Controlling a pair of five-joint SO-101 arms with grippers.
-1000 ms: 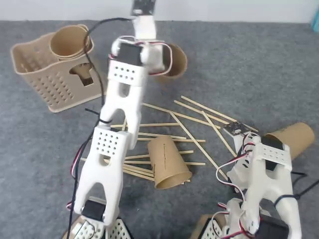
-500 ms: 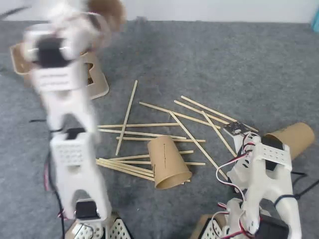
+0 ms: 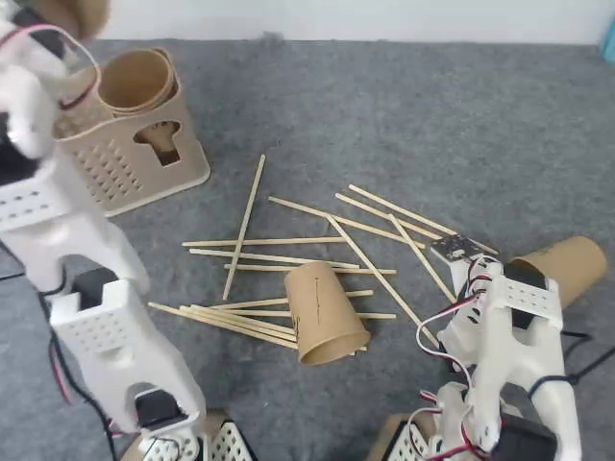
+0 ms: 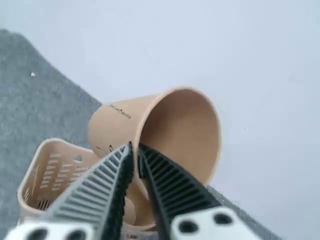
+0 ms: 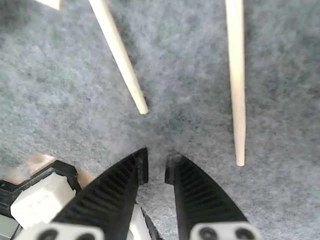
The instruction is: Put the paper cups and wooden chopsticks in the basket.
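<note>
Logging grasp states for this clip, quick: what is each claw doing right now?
Left claw: closed on the rim of a paper cup.
Right claw: slightly open, holding nothing.

Small dark print on the outer wall of the held paper cup (image 4: pixel 117 125), pinched in the left tool (image 4: pixel 135 148), too blurred to read, thin dark marks along the lying paper cup (image 3: pixel 317 309), illegible, no readable lettering elsewhere

Lab setup, grey felt mat (image 3: pixel 461 125), white wall (image 3: pixel 384 17)
</note>
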